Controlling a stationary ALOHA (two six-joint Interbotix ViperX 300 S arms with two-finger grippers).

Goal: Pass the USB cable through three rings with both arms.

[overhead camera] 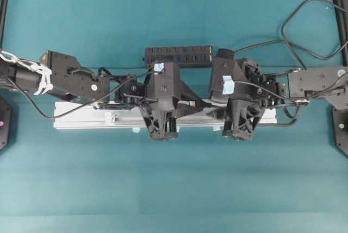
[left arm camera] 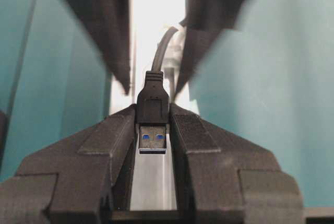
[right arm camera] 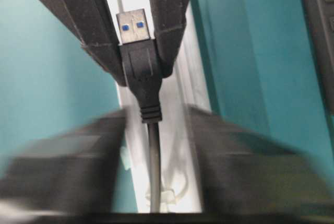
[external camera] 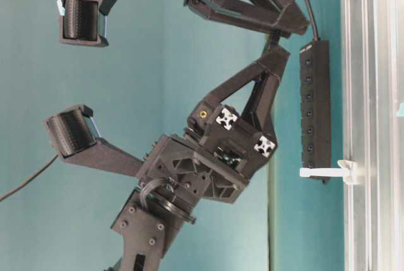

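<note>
My left gripper [left arm camera: 153, 110] is shut on the black housing of the USB cable [left arm camera: 152, 98], whose metal plug end with blue inserts points back toward the wrist. In the right wrist view the same plug [right arm camera: 140, 59] sits between the left fingers [right arm camera: 94, 25]. Its cord [right arm camera: 154, 166] runs down the gap of my right gripper [right arm camera: 156, 114], whose blurred jaws stand apart on either side without touching it. A whitish ring [right arm camera: 177, 190] stands on the rail right beside the cord; I cannot tell whether the cord goes through it. Another ring [external camera: 344, 171] shows on the rail edge.
The silver rail [overhead camera: 81, 118] lies across the teal table under both arms. A long black multi-port hub [overhead camera: 178, 55] lies just behind it, and its cord loops toward the back right. Both wrists hang close together over the rail's middle.
</note>
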